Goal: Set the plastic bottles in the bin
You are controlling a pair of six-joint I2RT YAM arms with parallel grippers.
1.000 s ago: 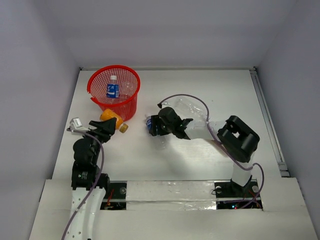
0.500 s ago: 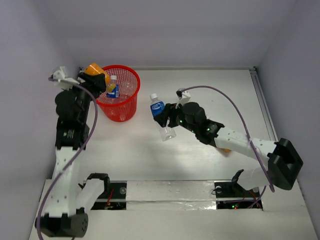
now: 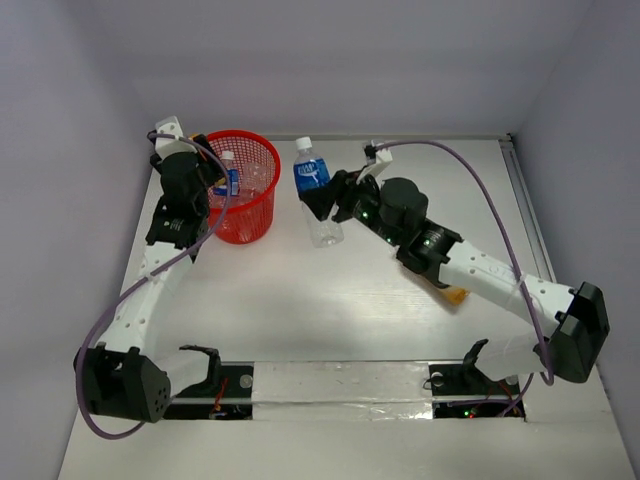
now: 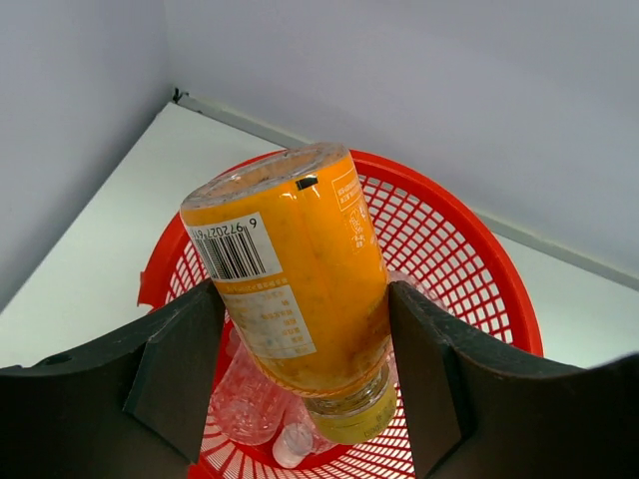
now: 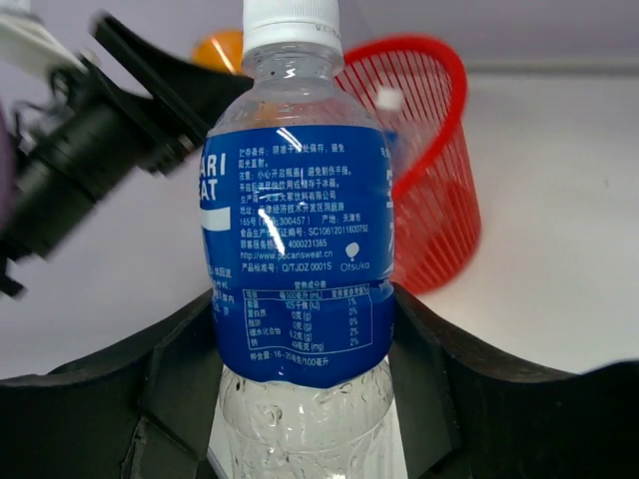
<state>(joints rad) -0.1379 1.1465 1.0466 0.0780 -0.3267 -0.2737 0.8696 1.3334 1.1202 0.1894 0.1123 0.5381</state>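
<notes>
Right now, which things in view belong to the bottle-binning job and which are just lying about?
Job: orange bottle and blue-labelled bottle, each gripped; red bin; second blue-labelled bottle inside it.
Lying about: purple cables; small orange item, cannot tell what.

orange bottle (image 4: 300,289) over bin (image 4: 454,254), blue-labelled bottle (image 5: 300,259) nearby

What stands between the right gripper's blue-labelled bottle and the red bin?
Nothing visible: bare table separates the blue-labelled bottle from the bin. The left gripper holds the orange bottle above its opposite side.
</notes>
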